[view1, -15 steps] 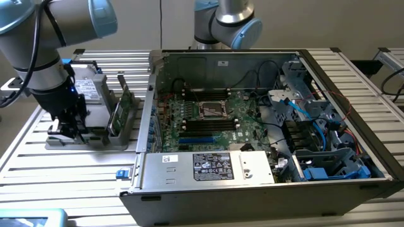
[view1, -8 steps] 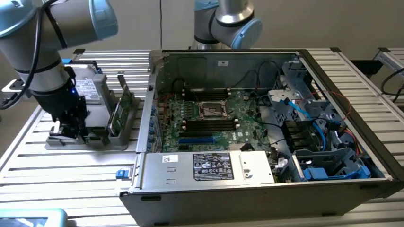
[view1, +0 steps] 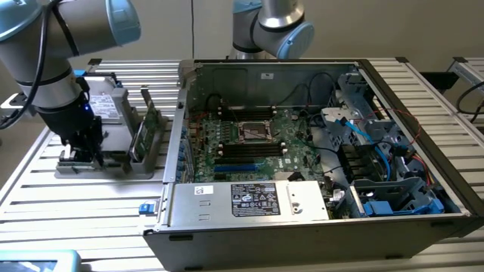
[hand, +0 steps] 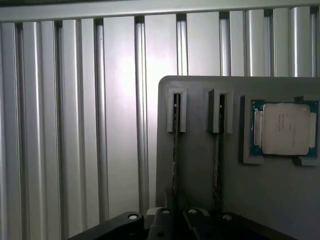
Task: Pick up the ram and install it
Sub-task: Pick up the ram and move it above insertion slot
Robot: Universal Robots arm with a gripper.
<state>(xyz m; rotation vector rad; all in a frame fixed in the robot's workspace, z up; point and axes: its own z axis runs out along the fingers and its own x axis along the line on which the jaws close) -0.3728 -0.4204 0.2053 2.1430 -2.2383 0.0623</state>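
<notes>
Fixture (view1: pixel 121 170) on table (view1: pixel 76 204), exterior view's left of case (view1: pixel 302 238); ram (hand: pixel 175 155) upright in fixture.

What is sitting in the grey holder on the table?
Two ram sticks stand edge-on in slots, and a silver processor lies in its recess. The gripper covers one end of each stick.

The table (view1: pixel 98 198) is ribbed silver, the tray (hand: pixel 200 165) plain grey, the chip (hand: pixel 286 128) silver. The motherboard (view1: pixel 293 123) is green with black slots (view1: pixel 250 149), the cables (view1: pixel 352 136) blue, the arm (view1: pixel 38 56) grey with pale-blue caps (view1: pixel 124 20).
</notes>
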